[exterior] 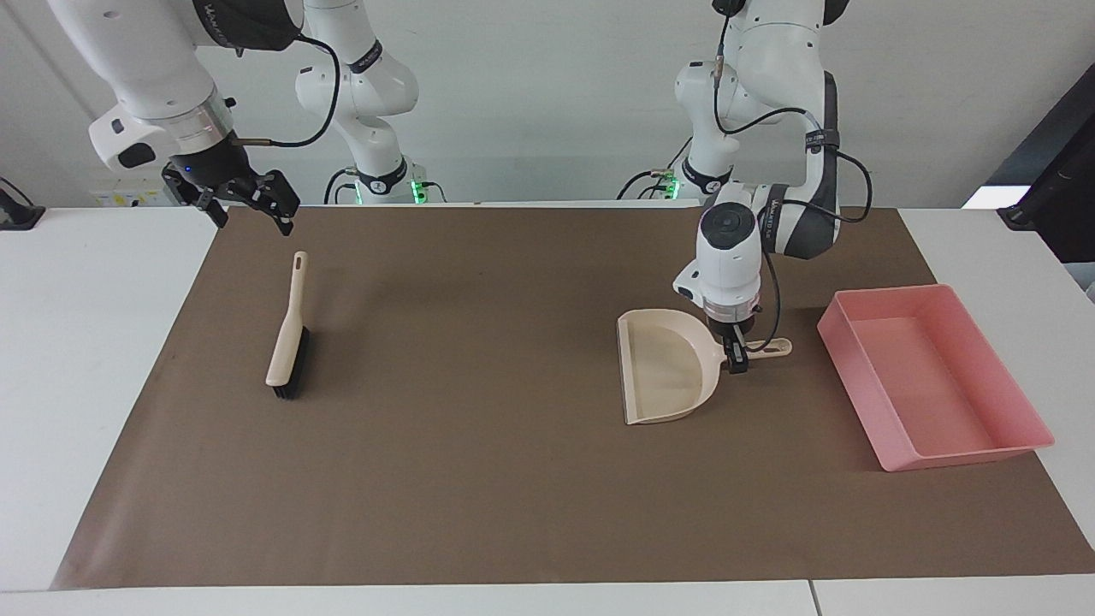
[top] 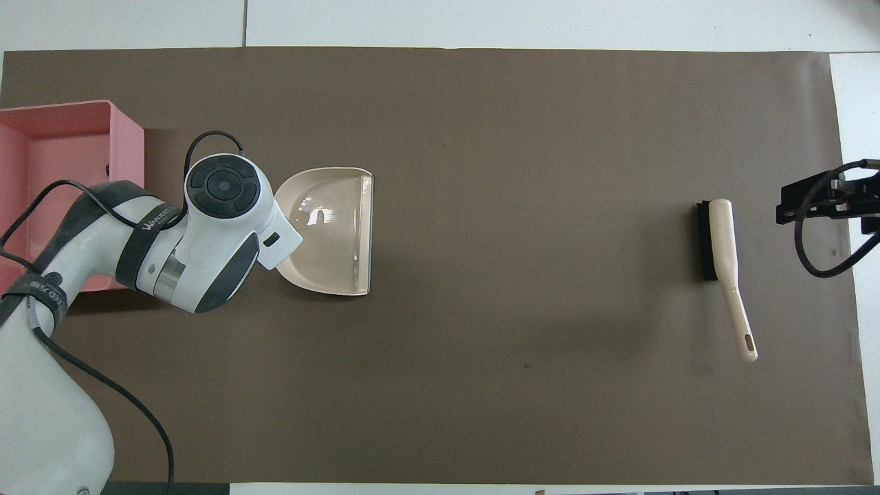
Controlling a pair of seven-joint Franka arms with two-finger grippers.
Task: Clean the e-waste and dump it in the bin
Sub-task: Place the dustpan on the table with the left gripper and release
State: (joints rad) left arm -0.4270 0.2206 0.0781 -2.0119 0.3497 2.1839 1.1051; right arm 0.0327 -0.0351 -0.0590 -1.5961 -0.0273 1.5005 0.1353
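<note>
No e-waste shows in either view. The pink bin (exterior: 890, 293) (top: 128, 144) sits at the left arm's end of the mat, and its inside looks bare. Beside it, toward the middle, a beige dustpan (exterior: 663, 368) (top: 330, 234) rests on the mat with its handle pointing at the bin. My left gripper (exterior: 737, 358) points straight down at that handle, right at the neck where it joins the pan. In the overhead view the wrist hides it. My right gripper (exterior: 248, 210) (top: 825, 203) hangs open and holds nothing, over the mat's edge level with the brush's bristles.
A beige hand brush (exterior: 287, 334) (top: 718, 237) with black bristles lies at the right arm's end of the brown mat (exterior: 479, 479). White tabletop borders the mat on all sides.
</note>
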